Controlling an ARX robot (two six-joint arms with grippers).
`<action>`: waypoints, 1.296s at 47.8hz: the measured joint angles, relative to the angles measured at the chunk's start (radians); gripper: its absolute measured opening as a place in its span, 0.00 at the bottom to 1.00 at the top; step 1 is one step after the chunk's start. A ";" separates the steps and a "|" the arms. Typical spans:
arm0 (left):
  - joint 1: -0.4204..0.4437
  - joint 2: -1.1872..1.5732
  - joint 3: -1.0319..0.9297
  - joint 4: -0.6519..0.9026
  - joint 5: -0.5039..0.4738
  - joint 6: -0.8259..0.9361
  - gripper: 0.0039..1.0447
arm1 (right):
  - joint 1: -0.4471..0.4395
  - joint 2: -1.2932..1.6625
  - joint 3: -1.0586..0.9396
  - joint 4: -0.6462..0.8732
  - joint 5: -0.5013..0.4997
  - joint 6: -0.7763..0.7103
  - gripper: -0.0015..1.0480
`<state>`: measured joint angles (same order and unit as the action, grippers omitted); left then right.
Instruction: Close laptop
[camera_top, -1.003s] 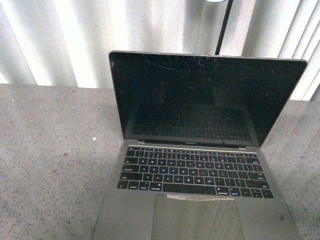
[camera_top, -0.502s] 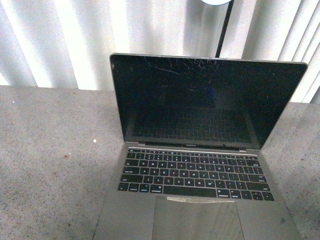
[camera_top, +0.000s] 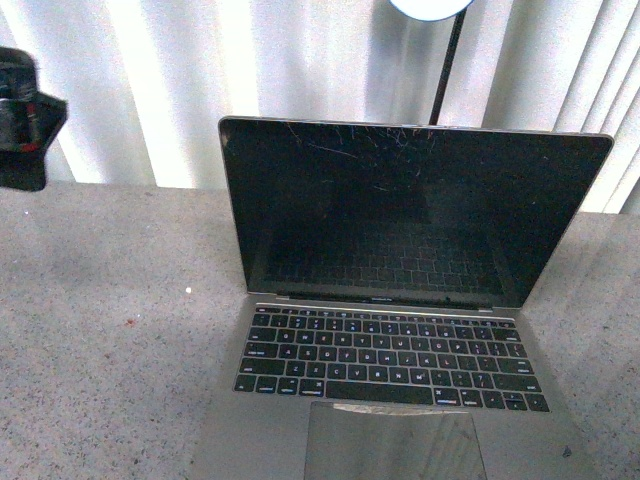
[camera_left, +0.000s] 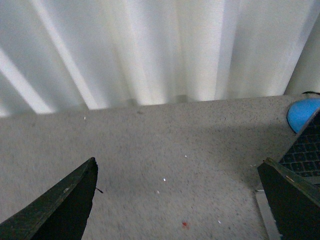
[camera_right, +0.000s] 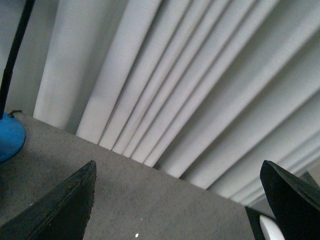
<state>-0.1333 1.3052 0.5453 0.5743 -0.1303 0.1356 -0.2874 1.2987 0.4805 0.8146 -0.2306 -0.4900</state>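
Note:
The laptop stands open on the grey speckled table, silver-grey with black keys, a trackpad and a scratched black screen tilted slightly back. The lid's outer side is hidden. My left gripper is open and empty above bare table to the left of the laptop; the laptop's keyboard corner shows beside one finger. A dark part of the left arm shows at the far left of the front view. My right gripper is open and empty, facing the curtain; the laptop is not in that view.
A lamp with a black pole stands behind the laptop; its blue base also shows in the right wrist view. A white pleated curtain hangs behind the table. A white object sits at that view's edge.
The dark part of my left arm has come into the front view at the far left. The laptop sits slightly lower in the picture; its lid angle looks the same.

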 joint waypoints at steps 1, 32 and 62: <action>0.000 0.022 0.032 -0.013 0.013 0.032 0.94 | 0.000 0.037 0.045 -0.017 -0.030 -0.044 0.93; -0.079 0.412 0.871 -0.725 0.108 0.886 0.94 | 0.018 0.391 0.684 -0.380 -0.397 -0.594 0.93; -0.136 0.623 1.135 -0.968 0.046 1.023 0.94 | 0.104 0.617 0.981 -0.873 -0.471 -0.875 0.93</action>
<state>-0.2695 1.9285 1.6806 -0.3939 -0.0845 1.1591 -0.1833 1.9156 1.4616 -0.0582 -0.7017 -1.3651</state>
